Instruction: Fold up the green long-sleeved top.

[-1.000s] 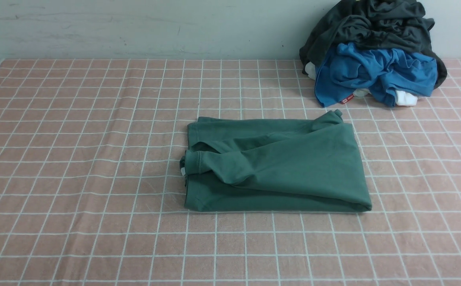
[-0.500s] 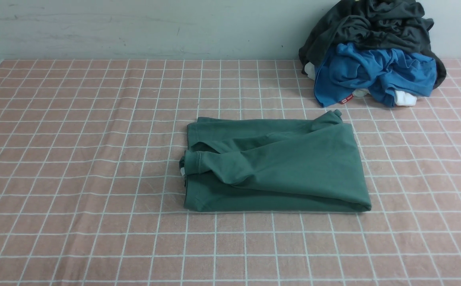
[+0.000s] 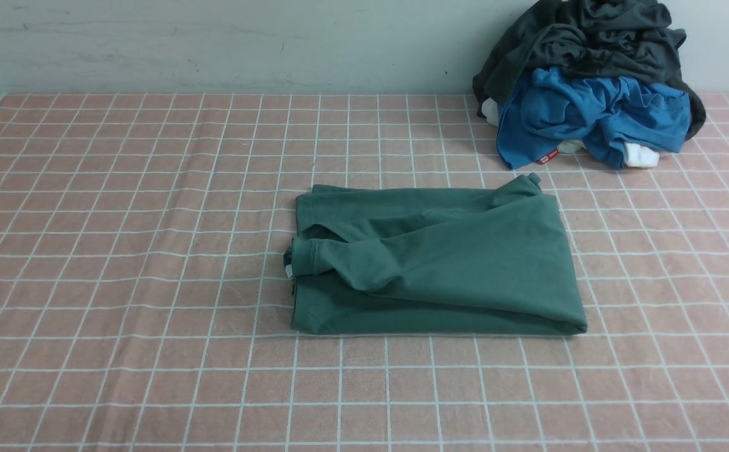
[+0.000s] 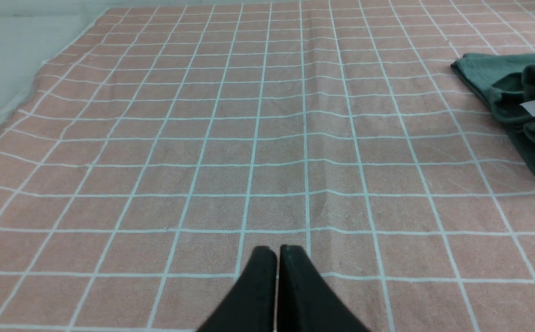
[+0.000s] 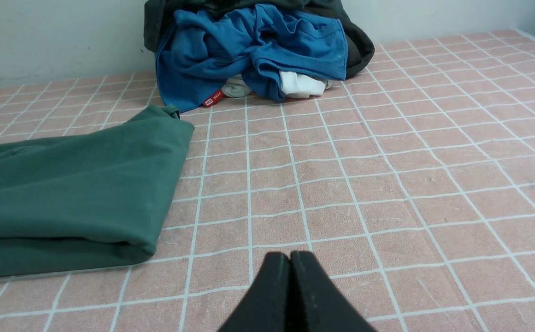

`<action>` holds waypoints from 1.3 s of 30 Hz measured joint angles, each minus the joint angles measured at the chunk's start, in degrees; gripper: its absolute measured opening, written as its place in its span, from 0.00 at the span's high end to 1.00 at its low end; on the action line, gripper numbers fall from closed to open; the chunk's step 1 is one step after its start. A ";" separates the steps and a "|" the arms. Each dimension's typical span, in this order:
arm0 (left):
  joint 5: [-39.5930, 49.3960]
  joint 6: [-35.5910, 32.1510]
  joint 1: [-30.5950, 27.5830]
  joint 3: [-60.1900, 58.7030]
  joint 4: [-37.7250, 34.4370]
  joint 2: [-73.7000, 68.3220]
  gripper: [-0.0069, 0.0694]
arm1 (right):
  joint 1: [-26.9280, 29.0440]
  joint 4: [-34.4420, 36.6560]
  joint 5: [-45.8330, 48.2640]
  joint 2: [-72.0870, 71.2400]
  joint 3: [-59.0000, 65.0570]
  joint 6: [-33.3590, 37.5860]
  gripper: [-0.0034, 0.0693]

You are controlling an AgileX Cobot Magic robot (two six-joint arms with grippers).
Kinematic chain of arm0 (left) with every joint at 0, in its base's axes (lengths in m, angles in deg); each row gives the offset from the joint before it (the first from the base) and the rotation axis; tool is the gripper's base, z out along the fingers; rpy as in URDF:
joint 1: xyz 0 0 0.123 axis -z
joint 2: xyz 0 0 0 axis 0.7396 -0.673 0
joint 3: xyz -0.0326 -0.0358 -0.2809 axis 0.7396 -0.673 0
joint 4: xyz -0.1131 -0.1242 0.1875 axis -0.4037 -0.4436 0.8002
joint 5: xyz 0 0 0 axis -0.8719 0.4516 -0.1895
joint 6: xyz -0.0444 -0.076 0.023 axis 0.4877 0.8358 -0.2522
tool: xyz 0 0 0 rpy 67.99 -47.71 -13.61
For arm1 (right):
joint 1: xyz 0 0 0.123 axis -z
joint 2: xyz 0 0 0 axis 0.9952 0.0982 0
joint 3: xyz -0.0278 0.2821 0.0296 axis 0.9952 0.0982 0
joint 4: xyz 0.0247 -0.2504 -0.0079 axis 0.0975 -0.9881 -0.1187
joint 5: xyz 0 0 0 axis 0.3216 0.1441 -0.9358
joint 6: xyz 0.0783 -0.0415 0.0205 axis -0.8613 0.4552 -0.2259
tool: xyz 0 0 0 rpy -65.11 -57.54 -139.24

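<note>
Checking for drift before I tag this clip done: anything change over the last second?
Almost nothing. A dark sliver at the front view's lower-left edge slipped lower, likely the left arm pulling back. The green long-sleeved top lies folded as it was, and the clothes pile is unmoved. Nothing was gripped or released.

one green top (image 3: 439, 263), two hands, three piled garments (image 3: 590, 88)

closed right gripper (image 5: 290, 258) near folded green top (image 5: 73, 184), seemingly apart.
</note>
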 joint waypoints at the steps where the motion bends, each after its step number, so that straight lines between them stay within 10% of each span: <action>1: 0.00 0.75 0.00 0.00 0.00 0.00 0.91 | 0.00 0.00 0.00 0.00 0.00 0.00 0.97; 39: -0.05 2.87 0.05 0.00 -0.06 0.00 0.91 | 0.00 0.00 0.00 0.00 0.00 0.00 0.97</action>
